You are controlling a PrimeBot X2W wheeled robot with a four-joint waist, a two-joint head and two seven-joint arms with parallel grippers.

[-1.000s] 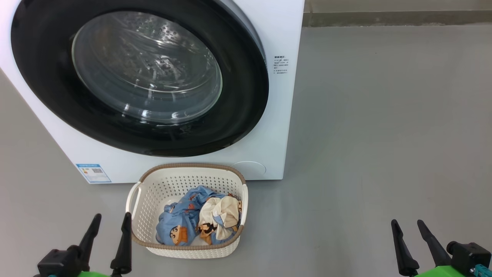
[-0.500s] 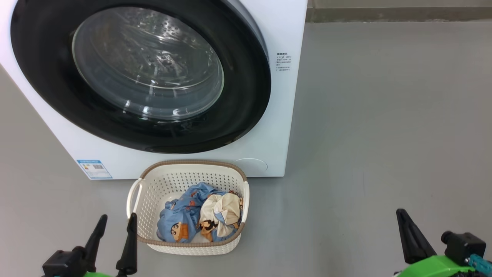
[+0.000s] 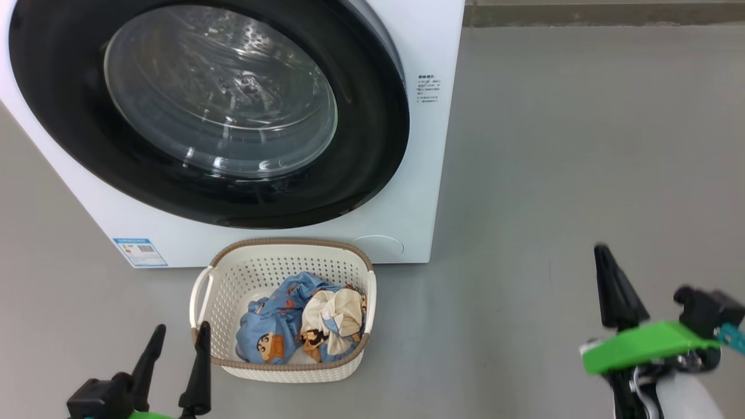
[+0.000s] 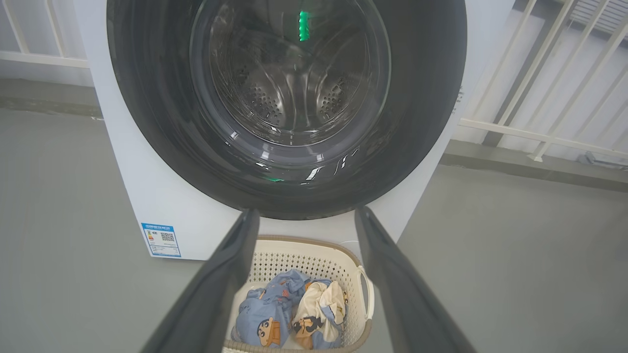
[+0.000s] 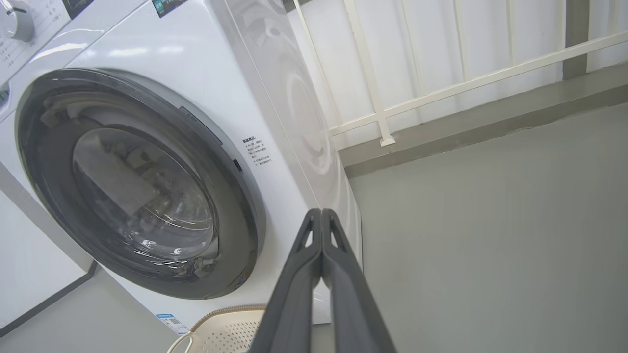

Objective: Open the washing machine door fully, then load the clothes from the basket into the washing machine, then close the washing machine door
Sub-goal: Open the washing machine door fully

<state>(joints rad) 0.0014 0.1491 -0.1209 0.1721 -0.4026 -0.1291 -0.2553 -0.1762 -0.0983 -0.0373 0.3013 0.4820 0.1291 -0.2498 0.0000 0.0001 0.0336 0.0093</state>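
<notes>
— Where is the door (image 3: 209,110) sitting?
— Upper left of the head view, lying shut against the machine (image 3: 425,46). Opening it is probably the step in hand.
— And the clothes (image 3: 302,326)?
— Lying in the basket (image 3: 291,241), lower centre. The left gripper (image 3: 181,327) is hovering spread beside it. The right gripper (image 5: 321,215), fingers pressed together, is likely needing the door's right edge next.
</notes>
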